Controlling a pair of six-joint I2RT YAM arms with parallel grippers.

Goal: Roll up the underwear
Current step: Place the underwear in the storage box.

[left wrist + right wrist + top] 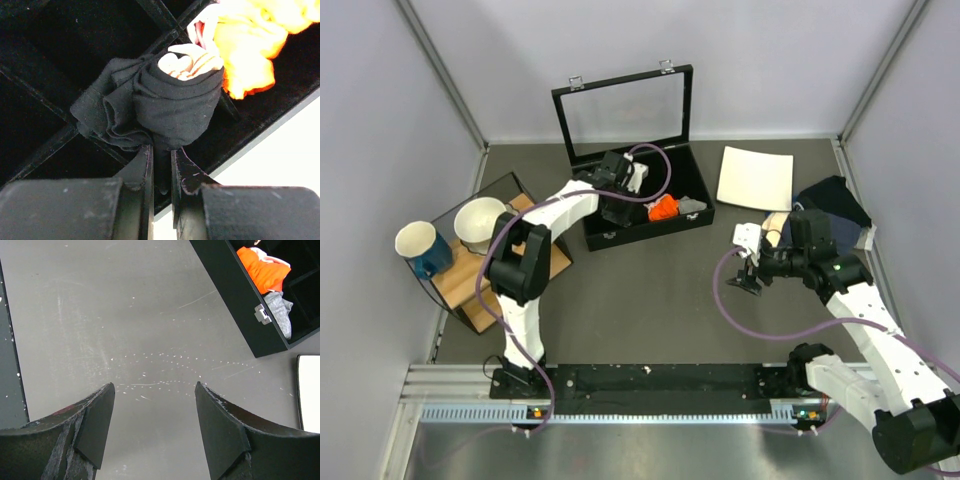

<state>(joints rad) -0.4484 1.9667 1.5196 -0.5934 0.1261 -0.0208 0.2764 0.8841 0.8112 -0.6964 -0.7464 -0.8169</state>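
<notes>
The underwear (170, 100) is a loose black bundle with its beige waistband showing at the end. In the left wrist view it lies in a compartment of the black box (45, 145), beside the orange cloth roll (250, 45). My left gripper (161, 149) is shut on the near edge of the bundle, with black fabric pinched between the fingers. In the top view this gripper (616, 196) hangs over the box and hides the underwear. My right gripper (155, 387) is open and empty above bare grey table, also seen in the top view (746, 276).
The black box (650, 228) stands at the back centre with its glass lid (625, 108) raised; it holds the orange roll (663, 208) and a grey cloth (693, 205). A white plate (755, 178) and a navy garment (835, 198) lie at right. Two cups (417, 243) stand on a wooden board at left.
</notes>
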